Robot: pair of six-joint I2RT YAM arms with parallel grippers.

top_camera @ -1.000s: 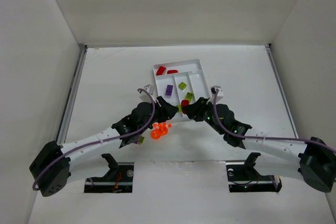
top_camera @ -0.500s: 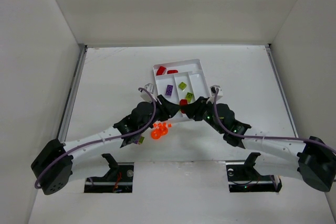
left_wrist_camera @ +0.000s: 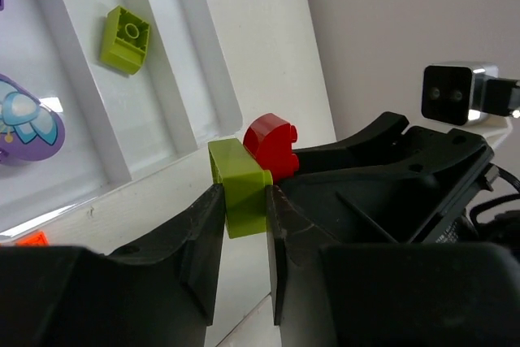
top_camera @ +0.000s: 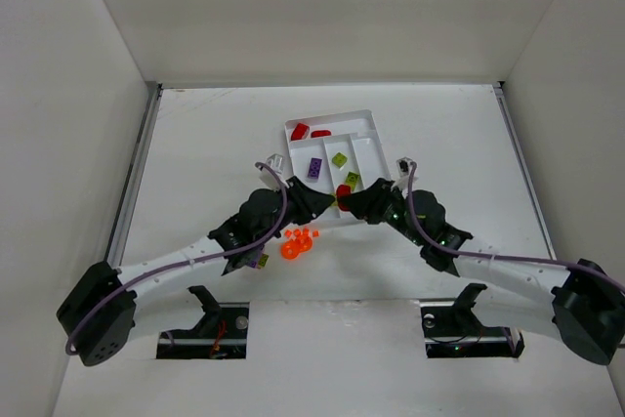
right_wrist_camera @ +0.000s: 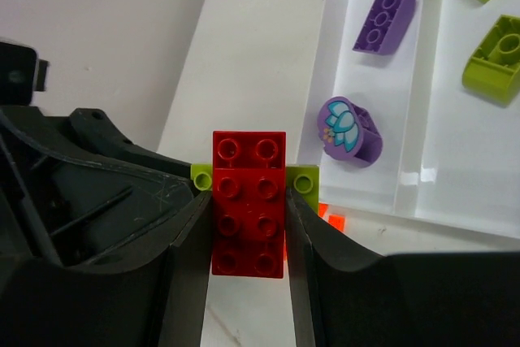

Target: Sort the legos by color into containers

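At the near edge of the white tray my two grippers meet nose to nose. A lime green brick is stuck to a red brick. My left gripper is shut on the lime green one, both fingers pressed against its sides. The right gripper is shut on the red brick, studs facing its camera, with the green brick showing behind it. In the top view the red brick sits between the two gripper heads. The tray's sections hold red, purple and lime pieces.
Translucent orange pieces lie on the table just in front of the tray, under the left arm. A small purple and lime brick lies beside the left forearm. A purple round piece with a flower rests in the tray's left long section.
My left gripper's jaws have closed onto the lime green brick. The right gripper kept its hold on the red brick, and it turned slightly.
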